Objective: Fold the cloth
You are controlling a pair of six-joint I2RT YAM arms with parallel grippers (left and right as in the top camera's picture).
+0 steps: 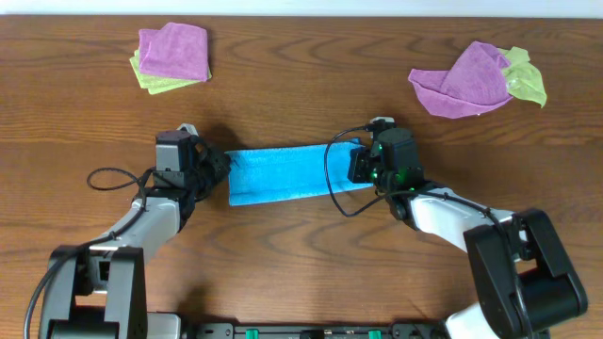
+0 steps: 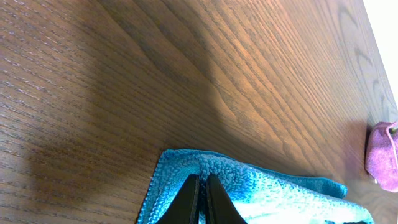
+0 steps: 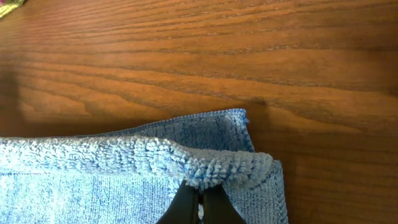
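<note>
What could go sideways from here: both grips look like tiny bites. The left gripper (image 1: pixel 220 168) is clenched on the left short end of the cloth (image 1: pixel 283 175). In its wrist view the tips sit only just inside the hem, so I'd bet a quick lift or swing lets the fluffy pile slide right out. The cloth looks doubled into a long strip. A pinch that catches only the top layer would peel the layers apart instead of carrying the whole end over.

The right gripper (image 1: pixel 359 166) is clamped too, grasping the right end, with a rolled lip of cloth bunched over its fingertips (image 3: pixel 186 208). That bunch could drag a wrinkle into the next fold. And if the arms don't move together, the strip could get skewed or yanked out of one grip.

Where stuff is: the cloth lies around the middle of the table (image 1: pixel 301 282), running left to right with a slight tilt. It's strung between the two grippers, one touching each short end. The left pile (image 1: pixel 172 56) of purple and green cloths sits by the far left corner and the right pile (image 1: pixel 476 80) by the far right corner. Both are well apart from the cloth, so not in the way.
</note>
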